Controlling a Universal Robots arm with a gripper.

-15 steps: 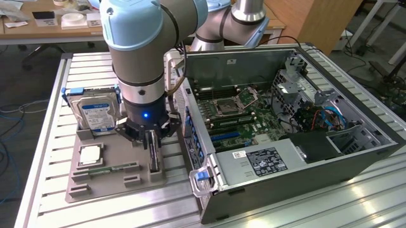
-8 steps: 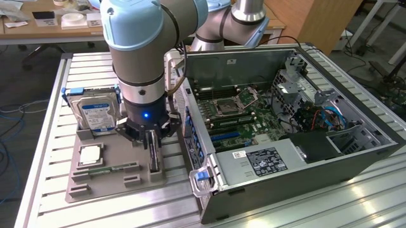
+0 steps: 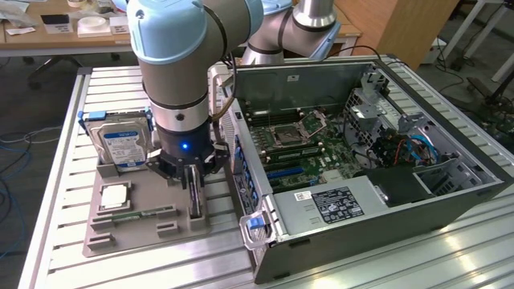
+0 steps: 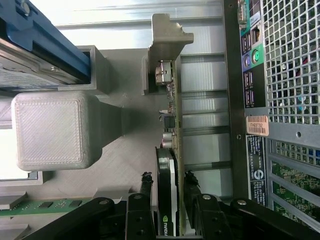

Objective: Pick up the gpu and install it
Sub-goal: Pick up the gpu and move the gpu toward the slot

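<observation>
While the gpu [image 3: 195, 201] stands on its long edge in a slot of the grey parts tray [image 3: 144, 232], nothing of the install is done yet. The card is not lifted and sits in the tray, just beside the open computer case [image 3: 449, 198] on the exterior view's right. No card shows in the slots on the motherboard [image 3: 313, 150] inside the case. Pick-up and seating are both left.

The gripper [image 3: 192, 180] is down over the card, pointing straight at the tray. In the wrist view the gripper [image 4: 168, 182] straddles the gpu [image 4: 166, 165], which is seen edge on: dark cooler on one face, brownish board on the other, and the silvery bracket at the far end in the tray's holder. The jaws are part-way apart, one on each face of the card, and a thin sliver of gap shows on each side at the fingertips [image 4: 146, 179]. So my read is that it brackets the card closely but has no firm grip on it.

Other parts in the tray are untouched: the hard drive [image 3: 120, 144] in its stand and the green memory stick [image 3: 141, 214], both on the exterior view's left of the gripper.
</observation>
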